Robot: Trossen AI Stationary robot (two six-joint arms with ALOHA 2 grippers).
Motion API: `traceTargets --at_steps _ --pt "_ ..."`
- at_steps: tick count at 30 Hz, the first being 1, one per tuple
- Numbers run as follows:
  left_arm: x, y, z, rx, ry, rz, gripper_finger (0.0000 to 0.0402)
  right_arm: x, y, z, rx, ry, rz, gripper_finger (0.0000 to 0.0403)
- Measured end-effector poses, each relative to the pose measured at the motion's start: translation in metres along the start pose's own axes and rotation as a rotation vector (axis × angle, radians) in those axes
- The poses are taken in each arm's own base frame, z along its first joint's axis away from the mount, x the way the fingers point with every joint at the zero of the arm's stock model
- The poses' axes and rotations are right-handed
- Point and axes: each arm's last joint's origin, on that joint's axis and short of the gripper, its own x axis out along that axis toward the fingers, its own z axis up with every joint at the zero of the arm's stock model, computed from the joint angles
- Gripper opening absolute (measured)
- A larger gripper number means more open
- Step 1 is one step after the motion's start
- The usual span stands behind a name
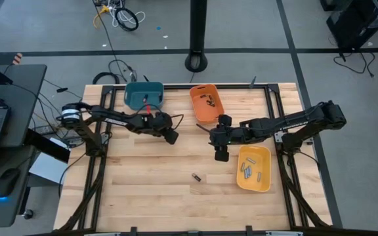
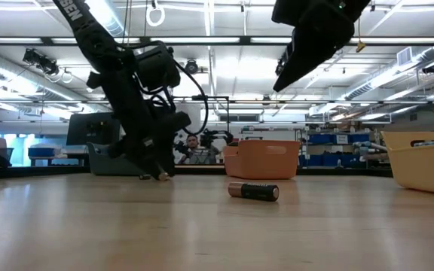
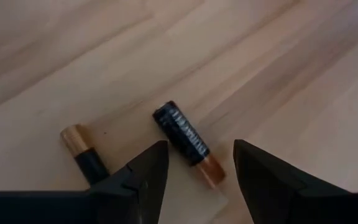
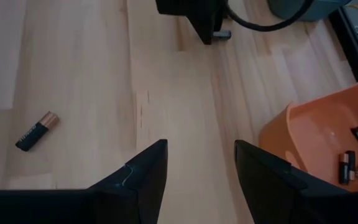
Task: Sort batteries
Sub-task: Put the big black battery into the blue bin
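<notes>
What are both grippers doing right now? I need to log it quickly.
Left gripper: open, low over two batteries on the table, holding nothing.
Right gripper: open, raised above the table, empty.

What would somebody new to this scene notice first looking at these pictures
Three plastic bins stand on the wooden table: a teal bin at the back, an orange bin beside it holding a few batteries, and a yellow bin on the right holding several. The left gripper hangs open low over two black-and-copper batteries, while the right gripper is open and raised mid-table. One lone battery lies in the open near the front.
</notes>
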Motion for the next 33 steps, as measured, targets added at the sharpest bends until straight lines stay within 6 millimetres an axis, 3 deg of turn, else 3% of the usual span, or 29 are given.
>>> traceTargets --at_steps 6,16,23,27,33 --pt "0.008 0.001 -0.002 0.1 0.002 0.03 0.0178 0.0 -0.001 0.002 0.009 -0.015 0.0 0.0195" --pt "0.009 -0.001 -0.006 0.371 0.008 0.051 0.0054 0.001 -0.003 0.003 0.004 -0.026 -0.034 0.0188" --pt "0.006 -0.006 -0.006 0.505 -0.012 0.072 0.0051 0.001 -0.003 0.003 0.005 -0.026 -0.034 0.0185" --pt "-0.003 -0.014 0.002 0.553 0.008 0.067 0.0051 0.001 -0.005 0.007 0.005 -0.07 -0.054 0.0185" --pt "-0.044 -0.025 0.033 0.626 -0.029 0.118 0.0051 0.002 -0.009 0.01 -0.002 -0.094 -0.062 0.018"
